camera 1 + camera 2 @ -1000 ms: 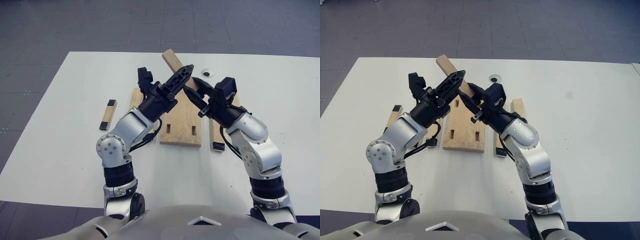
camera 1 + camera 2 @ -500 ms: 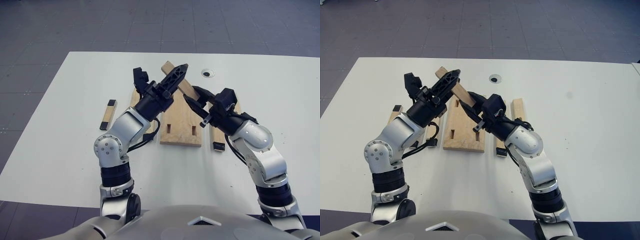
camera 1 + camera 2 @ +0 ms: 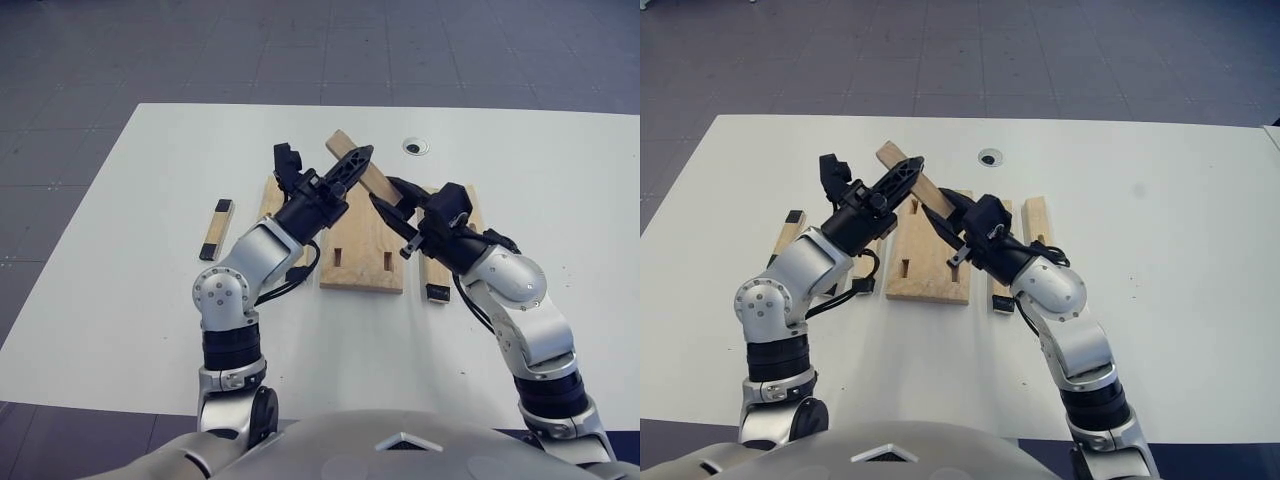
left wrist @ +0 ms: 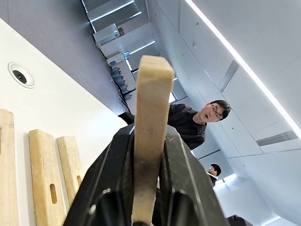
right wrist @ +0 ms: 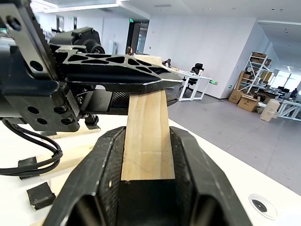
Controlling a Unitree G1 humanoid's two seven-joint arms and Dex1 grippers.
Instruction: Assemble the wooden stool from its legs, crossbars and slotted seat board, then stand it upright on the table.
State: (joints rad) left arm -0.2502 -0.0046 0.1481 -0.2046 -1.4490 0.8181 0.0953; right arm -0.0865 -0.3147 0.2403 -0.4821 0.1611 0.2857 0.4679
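A wooden crossbar (image 3: 362, 170) hangs tilted above the slotted seat board (image 3: 361, 262), which lies flat at the table's middle. My left gripper (image 3: 360, 154) is shut on the crossbar near its far end. My right gripper (image 3: 386, 196) is shut on the crossbar's near end, just beside the left one. In the left wrist view the crossbar (image 4: 151, 94) stands between the two black fingers (image 4: 110, 183). The right wrist view has the same crossbar (image 5: 148, 136) clamped between its fingers (image 5: 106, 174), with the left gripper's finger (image 5: 117, 75) lying across it.
A short wooden bar with black ends (image 3: 214, 229) lies left of the board. A longer piece with a black cap (image 3: 436, 272) lies along the board's right side, and another piece (image 3: 270, 192) lies partly under my left arm. A cable hole (image 3: 414, 147) sits farther back.
Both grippers have come down and nearer with the crossbar, which now hangs lower over the seat board. The right forearm has dropped and swung out away from the board.
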